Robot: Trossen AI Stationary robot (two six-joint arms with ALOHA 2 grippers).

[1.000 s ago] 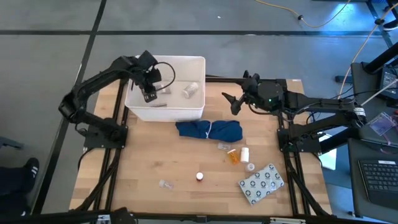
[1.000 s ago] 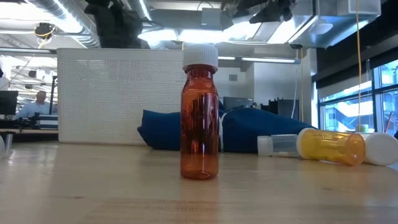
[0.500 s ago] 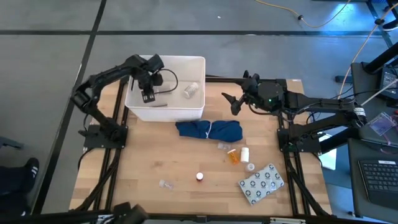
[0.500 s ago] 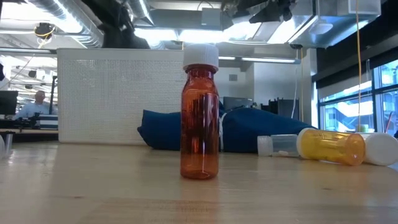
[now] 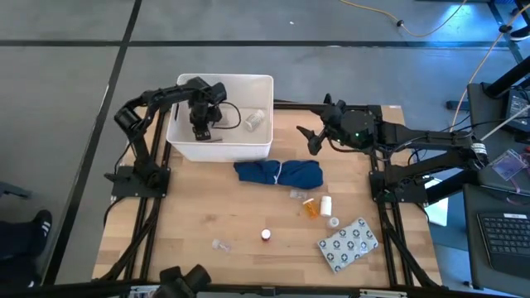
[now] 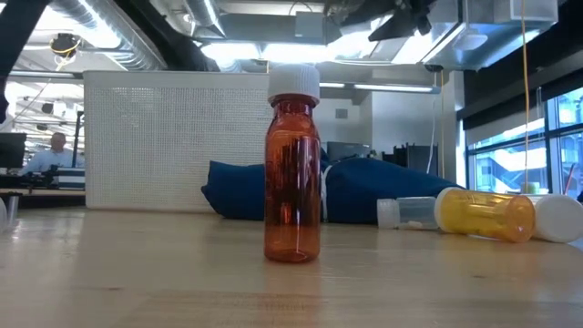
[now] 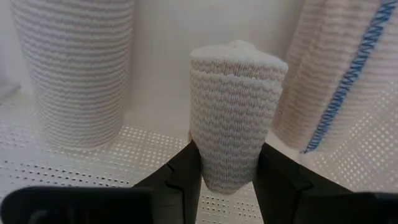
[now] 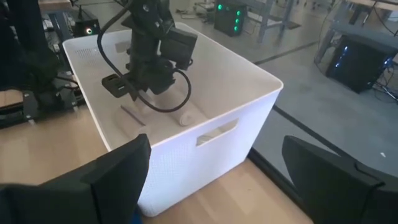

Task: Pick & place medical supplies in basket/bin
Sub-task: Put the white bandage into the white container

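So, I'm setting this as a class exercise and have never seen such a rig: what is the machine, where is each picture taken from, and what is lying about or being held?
It is a robot with two dark arms at a wooden table.

One camera looks straight down, one sits at table height, and one rides on each wrist.

The left gripper is down inside the white bin, shut on a gauze roll, with two other rolls beside it. The right gripper waits open above the table, beside the bin.

Still on the table: a blue cloth, an upright amber bottle, a yellow pill bottle lying down, small vials, and a grey dotted blister pack.
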